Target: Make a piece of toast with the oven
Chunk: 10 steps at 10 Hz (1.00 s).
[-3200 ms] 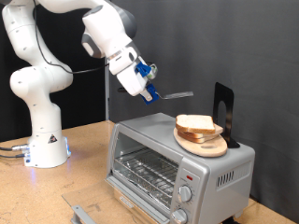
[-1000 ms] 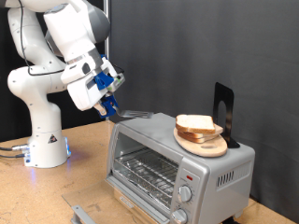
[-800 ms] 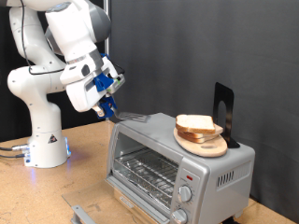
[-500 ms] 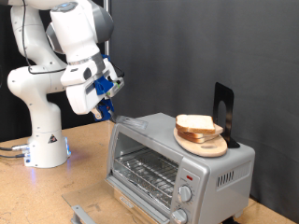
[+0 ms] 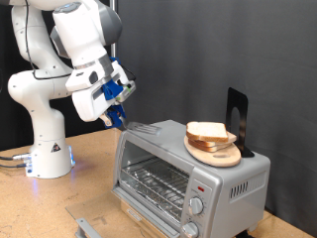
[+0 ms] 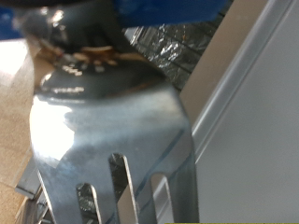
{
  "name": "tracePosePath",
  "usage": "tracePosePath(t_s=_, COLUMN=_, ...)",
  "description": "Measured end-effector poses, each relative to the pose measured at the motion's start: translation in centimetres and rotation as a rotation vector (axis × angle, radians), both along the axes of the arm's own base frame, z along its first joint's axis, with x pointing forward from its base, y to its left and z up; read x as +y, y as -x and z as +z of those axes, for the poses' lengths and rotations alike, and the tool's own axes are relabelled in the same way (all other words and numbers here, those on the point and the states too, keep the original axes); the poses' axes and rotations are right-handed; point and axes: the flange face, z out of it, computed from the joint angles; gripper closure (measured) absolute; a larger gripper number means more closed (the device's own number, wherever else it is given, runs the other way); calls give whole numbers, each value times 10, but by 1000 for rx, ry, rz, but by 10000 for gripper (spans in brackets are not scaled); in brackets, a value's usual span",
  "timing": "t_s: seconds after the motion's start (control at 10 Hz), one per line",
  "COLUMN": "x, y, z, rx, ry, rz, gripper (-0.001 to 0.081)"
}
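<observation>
My gripper [image 5: 119,115] hangs just off the top corner of the oven [image 5: 213,174] on the exterior view's left. It is shut on the handle of a metal slotted spatula [image 5: 147,127]. The blade lies over the oven's roof edge, pointing toward the bread. The spatula [image 6: 112,140] fills the wrist view, with the oven's silver edge [image 6: 252,121] beside it. The piece of toast [image 5: 207,130] lies as the top pale slice on a round wooden plate [image 5: 220,155] on the oven. The oven door [image 5: 94,222] hangs down open and the wire rack [image 5: 154,182] is bare.
A black upright stand [image 5: 237,119] rises behind the plate on the oven's roof. The robot's white base [image 5: 48,149] stands on the wooden table [image 5: 89,178] at the exterior view's left. Two knobs [image 5: 195,208] sit at the oven's front right.
The arm swung from above the oven down toward the exterior view's left, carrying the spatula away from the plate. Over the last second the blade only tilted slightly at the oven's corner.
</observation>
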Motion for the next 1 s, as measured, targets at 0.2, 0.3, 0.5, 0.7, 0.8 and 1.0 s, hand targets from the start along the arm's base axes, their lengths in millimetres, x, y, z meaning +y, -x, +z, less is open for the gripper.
tracePosePath(t_s=0.2, x=5, y=-12, z=0, rx=-12, ry=1, rz=-16, gripper=475)
tracePosePath(t_s=0.3, x=9, y=-17, z=-1, rx=-12, ry=1, rz=-24, gripper=475)
tracePosePath(t_s=0.5, x=16, y=-27, z=-2, rx=-8, ry=0, rz=-22, gripper=475)
tracePosePath(t_s=0.7, x=21, y=-33, z=-4, rx=-3, ry=-1, rz=-17, gripper=475)
tracePosePath(t_s=0.8, x=24, y=-35, z=-4, rx=-3, ry=-4, rz=-15, gripper=475)
tracePosePath(t_s=1.0, x=30, y=-39, z=-3, rx=-4, ry=-10, rz=-11, gripper=475)
